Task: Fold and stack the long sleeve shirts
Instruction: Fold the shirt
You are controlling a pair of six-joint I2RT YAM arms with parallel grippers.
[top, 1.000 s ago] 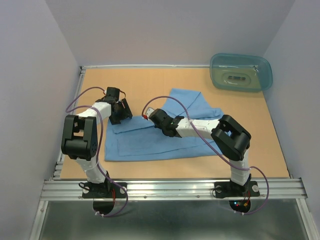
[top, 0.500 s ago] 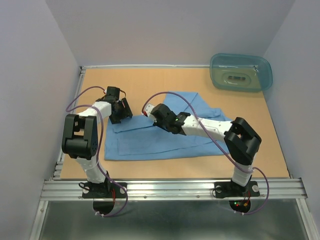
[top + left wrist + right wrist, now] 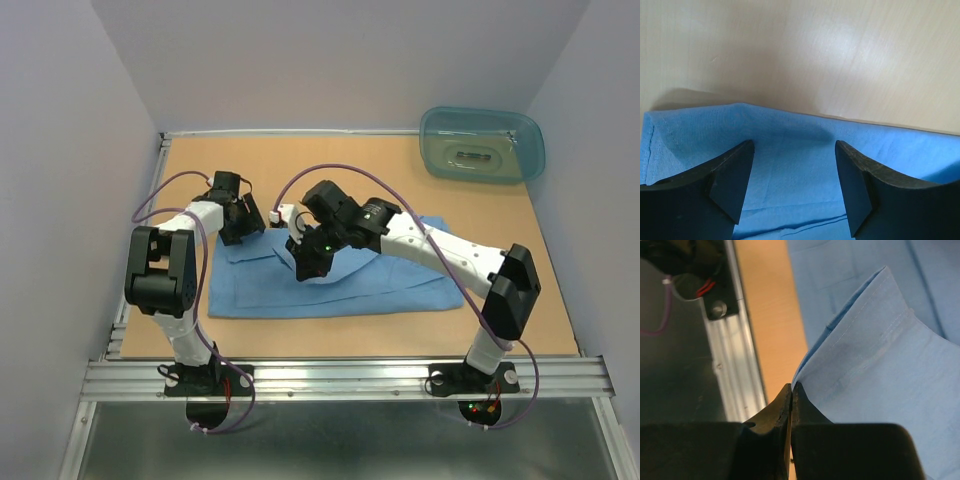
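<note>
One light blue long sleeve shirt lies partly folded across the middle of the table. My right gripper is over its left-centre, shut on an edge of the cloth and holding that fold lifted. In the right wrist view the jaws pinch the stitched hem of the shirt, which hangs over more blue cloth. My left gripper sits at the shirt's far left corner. In the left wrist view it is open, its fingers either side of flat blue cloth, gripping nothing.
A translucent teal plastic tub stands at the back right corner. The wooden tabletop shows bare behind the shirt. A metal rail runs along the near edge, also seen in the right wrist view.
My right arm swung left and toward the near side with the cloth in its grip, pulling the shirt's back right flap over the middle. The left arm stayed put.
</note>
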